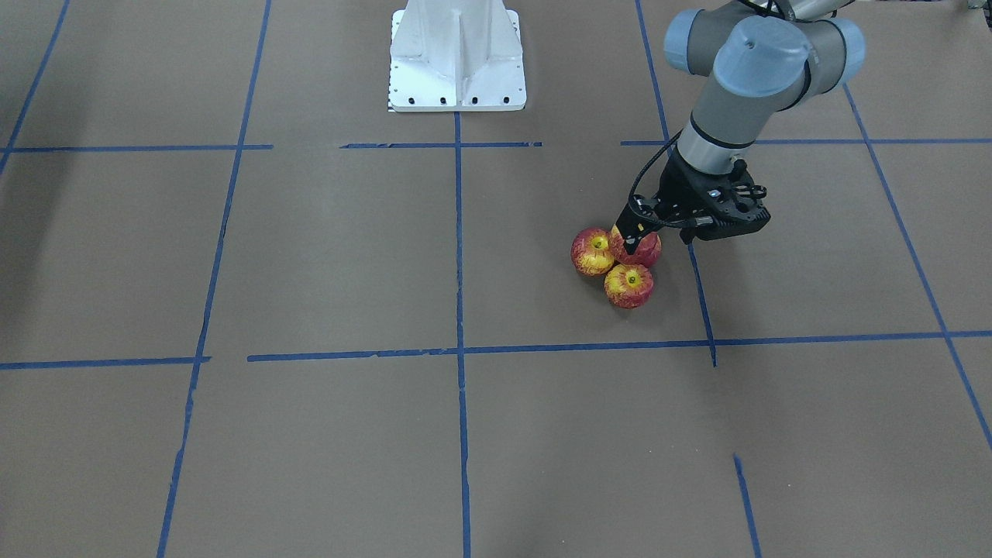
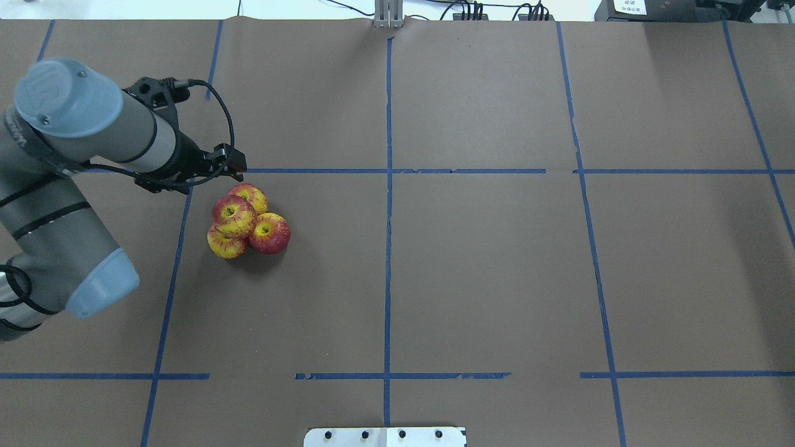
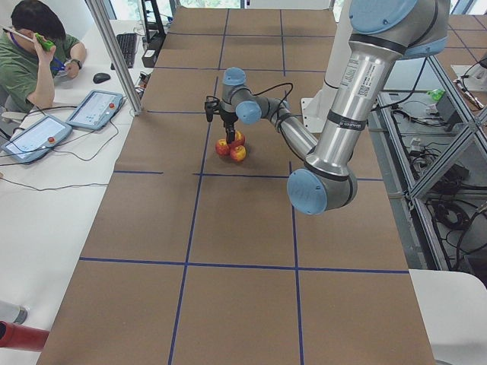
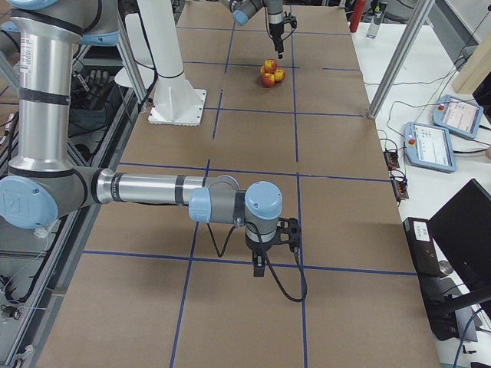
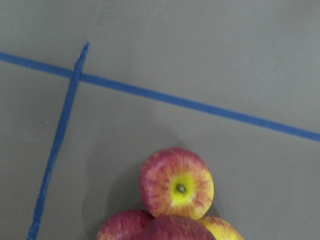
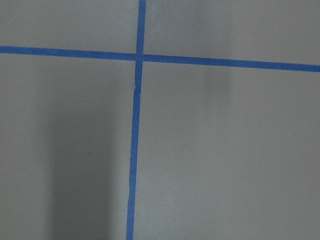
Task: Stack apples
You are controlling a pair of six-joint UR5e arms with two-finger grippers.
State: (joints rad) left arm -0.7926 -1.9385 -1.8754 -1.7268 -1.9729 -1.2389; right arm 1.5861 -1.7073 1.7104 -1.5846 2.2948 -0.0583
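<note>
Four red and yellow apples sit in a tight cluster on the brown table. Three rest on the paper: a far apple (image 2: 249, 195), a right apple (image 2: 269, 233) and a near apple (image 2: 223, 244). The fourth apple (image 2: 233, 216) sits on top of them, stem hollow up, and no finger shows around it. My left gripper (image 1: 632, 242) hangs just above the cluster and holds nothing. Its fingers show only as one dark wedge, so I cannot tell their state. The left wrist view shows the far apple (image 5: 176, 183) with the others at its bottom edge. My right gripper (image 4: 259, 267) hangs far from the apples; I cannot tell its state.
Blue tape lines (image 2: 389, 171) divide the brown paper into squares. The white robot base (image 1: 457, 54) stands at the table's edge. An operator (image 3: 34, 53) sits at a side desk with tablets (image 3: 95, 109). A metal post (image 3: 114, 53) stands at the table's edge.
</note>
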